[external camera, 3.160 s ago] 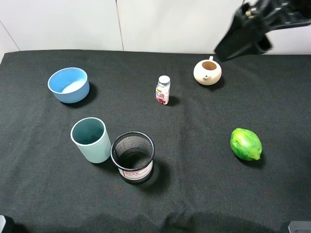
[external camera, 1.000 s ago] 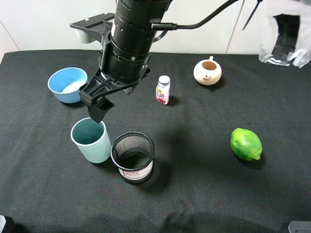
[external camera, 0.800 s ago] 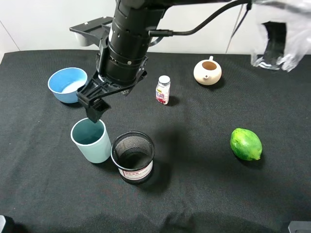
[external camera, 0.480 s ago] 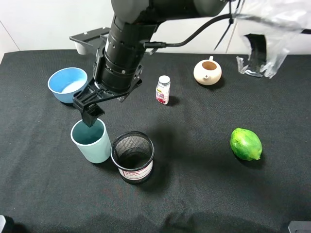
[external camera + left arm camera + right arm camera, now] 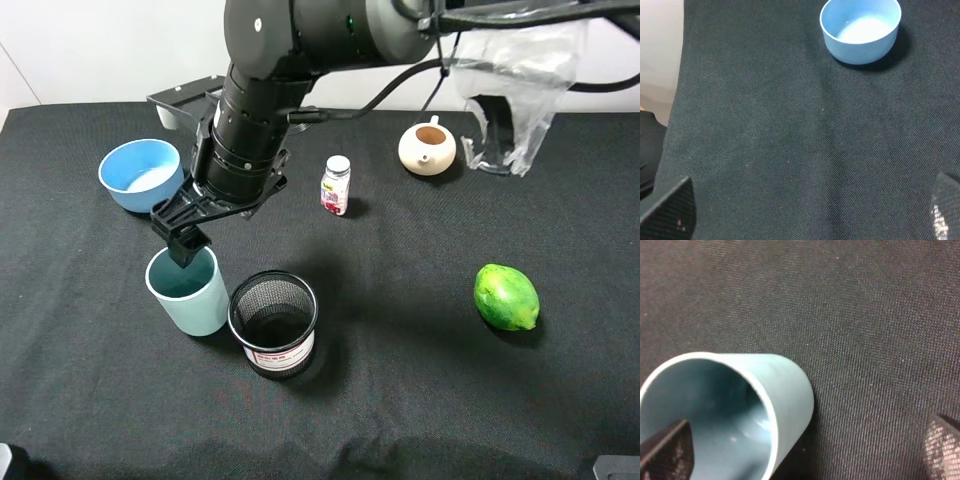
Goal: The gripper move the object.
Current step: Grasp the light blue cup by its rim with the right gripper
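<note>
The pale teal-blue cup [image 5: 188, 290] stands upright on the black cloth, left of the mesh holder. My right gripper [image 5: 185, 245], a black claw on a thick black arm, reaches across the middle and hangs just above the cup's far rim. In the right wrist view the cup [image 5: 740, 405] lies below the right gripper [image 5: 802, 450], which is open: one finger is over the cup's mouth, the other over bare cloth beside it. The jaws hold nothing. My left gripper [image 5: 807, 207] is open and empty over bare cloth.
A black wire-mesh holder [image 5: 273, 323] stands right beside the cup. A wide blue bowl [image 5: 142, 175] sits at the back left, also in the left wrist view [image 5: 861, 25]. A small bottle [image 5: 335, 185], a cream teapot [image 5: 427, 147] and a green lime [image 5: 506, 297] lie to the right.
The right arm came in from the upper right, swung left across the table and lowered until its claw sits just above the cup's rim. The cup has not moved.
</note>
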You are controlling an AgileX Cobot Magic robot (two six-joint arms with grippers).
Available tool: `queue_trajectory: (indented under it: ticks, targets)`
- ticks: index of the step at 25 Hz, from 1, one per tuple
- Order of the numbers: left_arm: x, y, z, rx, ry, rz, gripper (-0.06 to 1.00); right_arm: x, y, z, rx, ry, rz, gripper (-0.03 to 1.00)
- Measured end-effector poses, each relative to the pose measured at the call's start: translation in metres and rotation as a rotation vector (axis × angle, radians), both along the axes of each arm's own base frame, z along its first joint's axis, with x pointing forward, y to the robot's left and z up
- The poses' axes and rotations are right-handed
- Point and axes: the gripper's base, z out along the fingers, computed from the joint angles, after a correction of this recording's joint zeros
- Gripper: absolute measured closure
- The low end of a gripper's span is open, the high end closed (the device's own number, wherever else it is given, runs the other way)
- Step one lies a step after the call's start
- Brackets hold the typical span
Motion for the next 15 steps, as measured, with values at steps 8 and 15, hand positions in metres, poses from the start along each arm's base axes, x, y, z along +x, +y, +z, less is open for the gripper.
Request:
queue_trajectory:
  ticks: [8,15]
  targets:
    - [0.000,0.000,0.000,0.000,0.000,0.000,-0.05,0.001,0.002,-0.017,-0.028,0.020,-0.001,0.27]
    - [0.000,0.000,0.000,0.000,0.000,0.000,-0.05,0.002,0.002,-0.027,-0.044,0.041,-0.019,0.27]
